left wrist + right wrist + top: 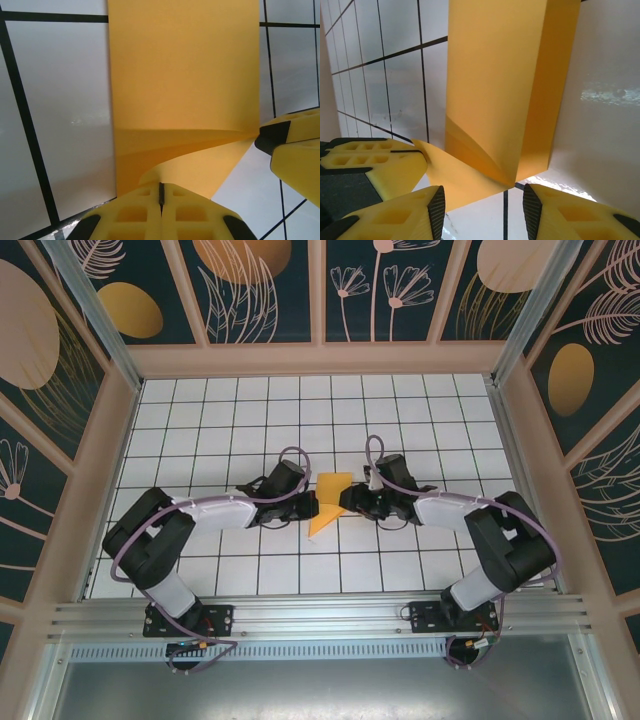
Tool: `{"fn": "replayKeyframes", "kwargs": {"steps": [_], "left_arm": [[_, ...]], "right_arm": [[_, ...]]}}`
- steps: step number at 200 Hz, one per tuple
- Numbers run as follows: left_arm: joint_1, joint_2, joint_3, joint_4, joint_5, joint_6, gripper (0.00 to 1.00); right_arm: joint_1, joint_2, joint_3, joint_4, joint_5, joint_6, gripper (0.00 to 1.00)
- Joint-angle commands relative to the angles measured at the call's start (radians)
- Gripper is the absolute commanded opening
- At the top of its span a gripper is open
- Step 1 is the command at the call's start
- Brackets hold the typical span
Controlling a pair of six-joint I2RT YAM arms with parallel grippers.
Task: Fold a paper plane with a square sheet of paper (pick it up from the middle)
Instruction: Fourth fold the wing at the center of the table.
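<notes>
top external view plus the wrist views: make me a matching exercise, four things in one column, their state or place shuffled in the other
Things:
1. left gripper
2. right gripper
3. thin orange-yellow paper sheet
4. white tabletop with black grid lines

States or places:
a. mid-table between the two grippers, one edge curled upward
b. jaws apart
c. shut on the paper's edge
d. flat, underneath the paper

Pairs: 1-c, 2-b, 3-a, 4-d
</notes>
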Motion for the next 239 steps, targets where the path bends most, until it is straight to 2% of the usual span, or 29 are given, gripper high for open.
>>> {"fn": "replayKeyframes", "kwargs": {"steps": [1,69,131,163,182,191,207,239], "left_arm": [[0.003,0.027,0.014,-0.009,-0.018,0.035,0.04],[0.003,0.045,0.012,0.012,-0.022,0.038,0.03],[0.004,0.038,0.001,0.017,-0.029,0.042,0.04],[0.003,-0.018,-0.019,0.018,-0.042,0.047,0.11],[0.004,-0.074,-0.064,0.042,-0.045,0.046,0.26],[0.004,-0.103,-0.088,0.05,-0.045,0.055,0.34],[0.002,-0.145,-0.124,0.058,-0.043,0.074,0.39],[-0.043,-0.193,-0.158,0.036,-0.099,0.105,0.44]], "right_arm": [[0.008,0.019,0.021,0.033,-0.028,0.007,0.48],[0.008,0.085,0.07,0.063,-0.1,-0.008,0.46],[0.04,0.125,0.121,0.013,-0.104,-0.04,0.29],[0.047,0.128,0.142,-0.023,-0.067,-0.034,0.14],[0.052,0.132,0.163,-0.052,-0.042,-0.019,0.07],[0.055,0.132,0.169,-0.06,-0.031,-0.01,0.06],[0.062,0.121,0.168,-0.057,-0.019,0.011,0.06],[0.07,0.106,0.176,-0.063,-0.009,0.031,0.06]]}}
